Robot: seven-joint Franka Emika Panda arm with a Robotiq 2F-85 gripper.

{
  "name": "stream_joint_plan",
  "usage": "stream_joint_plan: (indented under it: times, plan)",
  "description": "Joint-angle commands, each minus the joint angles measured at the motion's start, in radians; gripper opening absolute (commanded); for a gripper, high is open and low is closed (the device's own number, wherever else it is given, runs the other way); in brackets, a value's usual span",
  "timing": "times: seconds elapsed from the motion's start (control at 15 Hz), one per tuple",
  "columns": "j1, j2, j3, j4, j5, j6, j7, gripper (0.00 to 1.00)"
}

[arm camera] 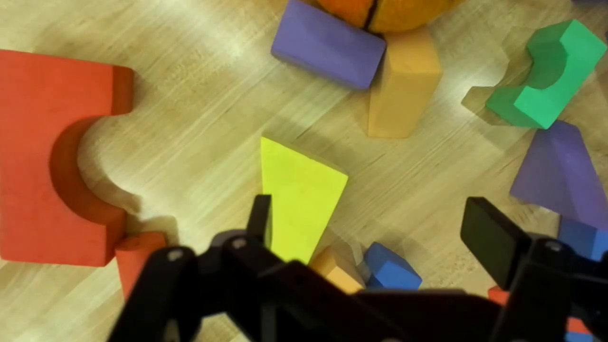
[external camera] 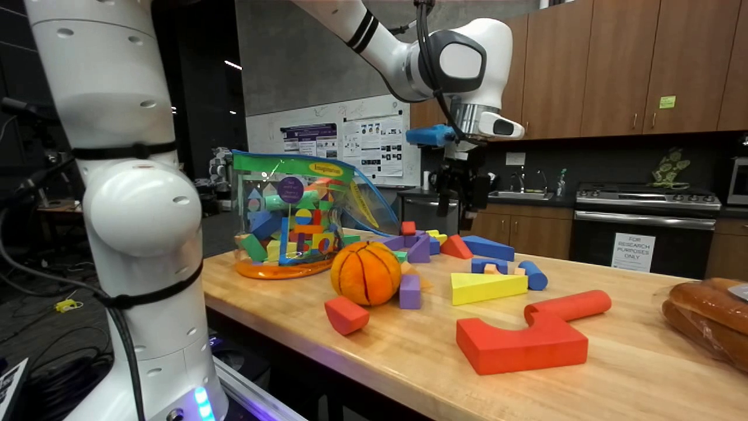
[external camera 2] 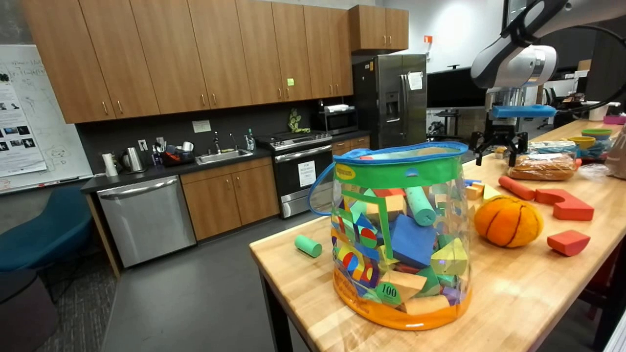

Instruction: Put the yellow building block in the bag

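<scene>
Yellow building block (arm camera: 304, 199), bright and shaped like a cheese wedge, lies flat on the wooden table (external camera: 643, 327). Above, the arm (external camera: 491, 67) bends over and points its gripper (external camera 2: 495, 162) straight down, spread wide.

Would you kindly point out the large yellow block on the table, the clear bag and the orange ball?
Yellow block (arm camera: 303, 194), in the wrist view: its flat top face.
Clear bag (external camera 2: 381, 178), in an exterior view: the green band near its rim.
Orange ball (external camera: 366, 273), in an exterior view: middle of its visible side.
</scene>
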Motion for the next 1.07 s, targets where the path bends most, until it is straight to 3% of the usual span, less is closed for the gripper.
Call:
stream_joint_plan:
  times: [0.0, 0.53, 1.0]
  plan:
    - [-0.019, 0.061, 0.001, 0.05, 0.022, -0.01, 0.005, 1.0]
    - [-0.002, 0.088, 0.039, -0.068, -0.019, 0.009, 0.081, 1.0]
    - [-0.012, 0.068, 0.033, -0.165, -0.058, 0.027, 0.138, 1.0]
